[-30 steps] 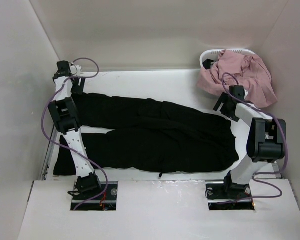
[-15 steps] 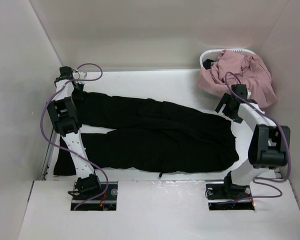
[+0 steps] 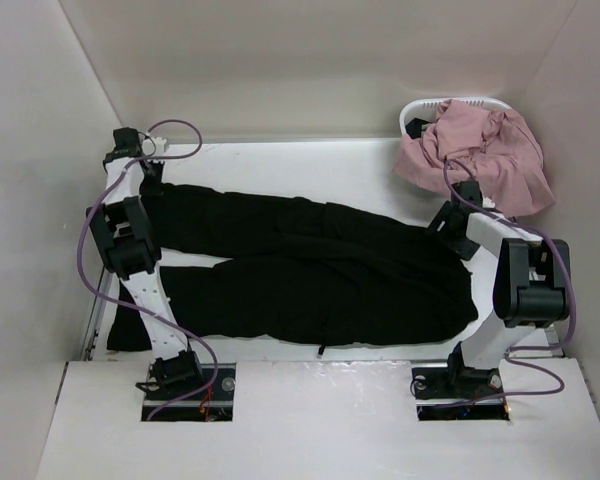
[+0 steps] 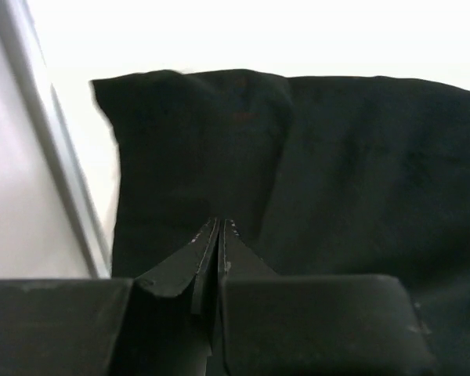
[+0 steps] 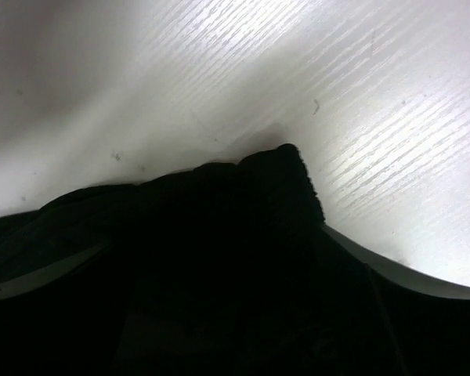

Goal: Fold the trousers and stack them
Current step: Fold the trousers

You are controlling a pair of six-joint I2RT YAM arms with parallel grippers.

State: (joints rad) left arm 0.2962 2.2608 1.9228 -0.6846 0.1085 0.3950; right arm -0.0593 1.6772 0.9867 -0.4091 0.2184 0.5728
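Note:
Black trousers (image 3: 310,270) lie flat across the white table (image 3: 310,165), legs to the left and waist to the right. My left gripper (image 3: 152,178) is at the far leg's hem. In the left wrist view its fingertips (image 4: 219,225) meet on the black cloth (image 4: 337,157), shut on it, and a crease runs up from them. My right gripper (image 3: 448,225) is low over the far waist corner. In the right wrist view the waistband (image 5: 282,168) lies between its spread jaws (image 5: 219,266), which are open. Much of that view is dark.
A white basket (image 3: 420,108) heaped with pink clothes (image 3: 485,155) stands at the back right, just beyond the right arm. White walls enclose the table on the left, back and right. A rail (image 4: 55,172) runs along the table's left edge beside the hem.
My left gripper has closed on the hem of the far leg. The right gripper has dropped onto the waist corner and its jaws have begun to narrow.

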